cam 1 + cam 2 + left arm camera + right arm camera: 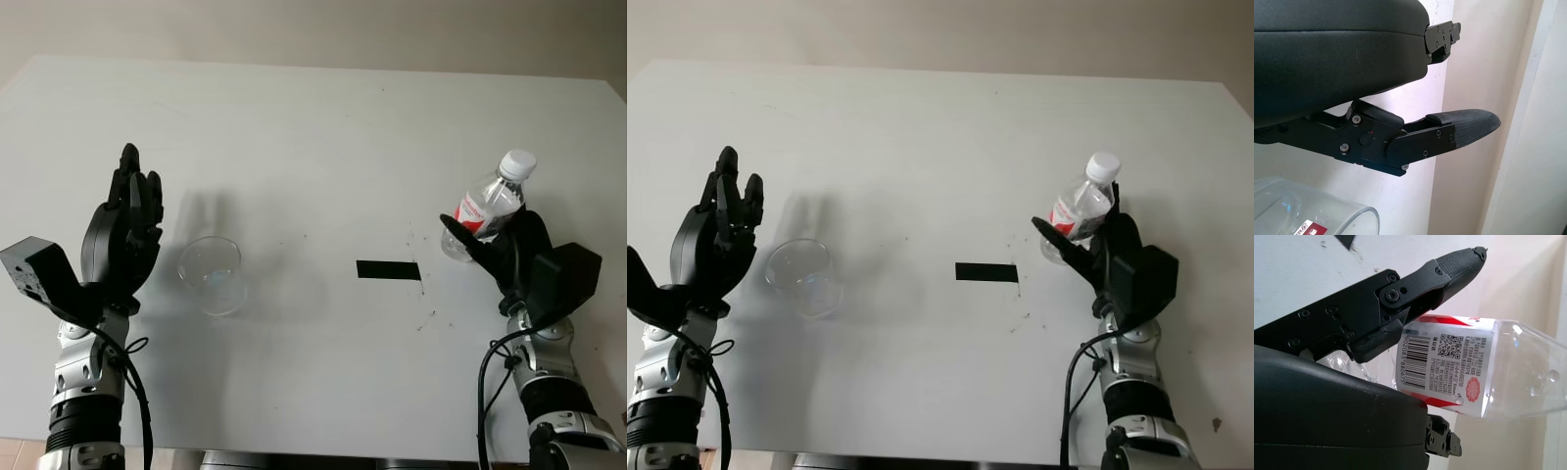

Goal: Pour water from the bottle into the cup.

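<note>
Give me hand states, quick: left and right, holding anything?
Left hand: open, holding nothing, raised beside the cup.
Right hand: open around the bottle, not yet gripping it, cap still on.

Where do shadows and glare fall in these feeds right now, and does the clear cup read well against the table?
Left eye view: the raised open left hand casts a soft shadow on the white table beyond the clear plastic cup, whose rim stays faint. Right wrist view: bright highlights streak the clear plastic water bottle with its red-and-white label, between the right hand's open fingers.
</note>
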{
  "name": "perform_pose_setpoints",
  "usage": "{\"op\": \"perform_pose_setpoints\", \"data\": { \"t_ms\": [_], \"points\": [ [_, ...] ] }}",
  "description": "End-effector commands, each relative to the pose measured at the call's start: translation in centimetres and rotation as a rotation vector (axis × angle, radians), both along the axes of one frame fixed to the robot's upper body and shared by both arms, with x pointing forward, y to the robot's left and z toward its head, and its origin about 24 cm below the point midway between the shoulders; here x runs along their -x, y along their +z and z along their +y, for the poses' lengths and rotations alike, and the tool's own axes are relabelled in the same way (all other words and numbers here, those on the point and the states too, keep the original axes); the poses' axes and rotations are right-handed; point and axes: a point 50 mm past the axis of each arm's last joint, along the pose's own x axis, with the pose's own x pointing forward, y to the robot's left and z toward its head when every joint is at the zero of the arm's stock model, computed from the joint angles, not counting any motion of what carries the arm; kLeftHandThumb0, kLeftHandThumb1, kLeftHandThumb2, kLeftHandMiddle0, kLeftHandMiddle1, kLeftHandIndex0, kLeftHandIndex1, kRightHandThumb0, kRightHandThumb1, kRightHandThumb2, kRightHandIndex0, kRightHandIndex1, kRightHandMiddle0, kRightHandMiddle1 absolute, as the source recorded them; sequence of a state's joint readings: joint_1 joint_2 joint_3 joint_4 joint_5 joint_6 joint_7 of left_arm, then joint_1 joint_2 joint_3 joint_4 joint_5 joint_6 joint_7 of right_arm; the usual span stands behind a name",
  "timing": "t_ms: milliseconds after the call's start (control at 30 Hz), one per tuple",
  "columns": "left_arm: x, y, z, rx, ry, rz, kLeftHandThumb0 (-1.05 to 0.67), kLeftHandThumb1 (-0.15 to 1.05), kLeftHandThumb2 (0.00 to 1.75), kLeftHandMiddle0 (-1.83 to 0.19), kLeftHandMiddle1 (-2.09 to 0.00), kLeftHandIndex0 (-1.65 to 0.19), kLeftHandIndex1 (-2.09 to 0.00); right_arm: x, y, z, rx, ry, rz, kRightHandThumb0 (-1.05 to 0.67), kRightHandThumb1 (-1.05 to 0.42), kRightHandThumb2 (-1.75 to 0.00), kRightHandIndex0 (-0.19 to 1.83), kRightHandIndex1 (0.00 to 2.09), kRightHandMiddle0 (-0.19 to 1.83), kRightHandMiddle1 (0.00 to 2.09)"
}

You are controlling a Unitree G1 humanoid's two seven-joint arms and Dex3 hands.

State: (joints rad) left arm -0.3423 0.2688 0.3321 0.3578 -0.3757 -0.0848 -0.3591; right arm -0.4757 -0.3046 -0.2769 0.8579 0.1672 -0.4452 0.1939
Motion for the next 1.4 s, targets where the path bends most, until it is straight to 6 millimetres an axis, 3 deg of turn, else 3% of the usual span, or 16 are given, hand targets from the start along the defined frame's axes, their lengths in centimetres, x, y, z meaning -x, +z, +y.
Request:
{"op": "perform_pose_setpoints", "data": {
  "t_ms": [0,100,167,200,233,267,300,333,467,567,1000,1167,1367],
  "points": [
    [0.2,0.2,0.3,-0.016,0.002,-0.008,-0.78,1.05,0.64,0.19,0.00,0.19,0.00,0.0,-0.8,0.3,-0.081,-0.005,0.027,-0.74,-0.87,-0.04,-0.19,0.00,-0.19,0.00],
    [0.2,0.2,0.2,-0.013,0.003,-0.009,-0.78,1.05,0.63,0.19,0.00,0.19,0.00,-0.2,-0.9,0.3,-0.123,-0.008,0.025,-0.64,-0.87,-0.05,-0.13,0.04,-0.11,0.05],
    [0.2,0.2,0.2,-0.018,0.004,-0.008,-0.78,1.05,0.63,0.19,0.00,0.19,0.00,-0.2,-0.8,0.2,-0.130,-0.014,0.024,-0.55,-0.88,-0.05,0.05,0.22,0.06,0.32],
    [0.2,0.2,0.2,-0.020,0.004,-0.007,-0.78,1.05,0.63,0.19,0.00,0.19,0.00,-0.2,-0.8,0.2,-0.125,-0.026,0.017,-0.52,-0.88,-0.05,0.00,0.63,-0.02,0.83],
    [0.2,0.2,0.2,-0.021,0.003,-0.007,-0.78,1.05,0.63,0.19,0.00,0.19,0.00,-0.2,-0.7,0.1,-0.113,-0.041,0.012,-0.47,-0.88,-0.05,-0.03,1.33,-0.03,1.46],
    [0.2,0.2,0.2,-0.022,0.003,-0.007,-0.78,1.05,0.63,0.19,0.00,0.19,0.00,-0.3,-0.6,0.1,-0.103,-0.052,0.009,-0.45,-0.89,-0.05,0.00,1.65,0.01,1.75],
    [0.1,0.1,0.1,-0.021,0.002,-0.008,-0.78,1.05,0.63,0.19,0.00,0.19,0.00,-0.3,-0.6,0.1,-0.077,-0.071,0.006,-0.44,-0.89,-0.05,0.02,1.81,0.03,1.91],
    [0.1,0.1,0.1,-0.014,0.001,-0.007,-0.78,1.05,0.63,0.19,0.00,0.19,0.00,-0.4,-0.5,0.1,-0.078,-0.082,0.008,-0.42,-0.90,-0.06,0.18,1.98,0.16,2.02],
    [0.1,0.1,0.0,-0.011,0.002,-0.006,-0.78,1.05,0.62,0.19,0.00,0.19,0.00,-0.6,-0.3,0.2,-0.101,-0.095,0.008,-0.33,-1.00,-0.06,0.84,2.09,0.78,2.09],
    [0.0,0.1,-0.1,-0.009,0.003,-0.008,-0.78,1.05,0.62,0.19,0.00,0.19,0.00,-0.8,-0.1,0.2,-0.105,-0.087,0.014,-0.30,-1.03,-0.06,1.10,2.09,1.00,2.09],
    [-0.2,-0.1,-0.6,0.008,0.019,0.008,-0.78,1.05,0.62,0.19,0.00,0.19,0.00,-2.4,1.7,1.9,-0.013,0.001,0.042,-0.23,-1.05,-0.14,1.17,2.09,1.07,2.09],
    [-0.2,-0.2,-0.7,0.008,0.016,0.006,-0.78,1.05,0.63,0.19,0.00,0.19,0.00,-4.3,4.9,4.4,0.297,0.087,-0.073,-0.19,-1.05,-0.18,1.18,2.09,1.07,2.09],
    [-0.1,-0.2,-0.7,0.009,0.020,0.001,-0.78,1.05,0.64,0.19,0.00,0.19,0.00,-6.5,8.2,7.9,0.515,0.194,-0.152,-0.15,-1.05,-0.17,1.06,2.09,1.03,2.09]
  ]
}}
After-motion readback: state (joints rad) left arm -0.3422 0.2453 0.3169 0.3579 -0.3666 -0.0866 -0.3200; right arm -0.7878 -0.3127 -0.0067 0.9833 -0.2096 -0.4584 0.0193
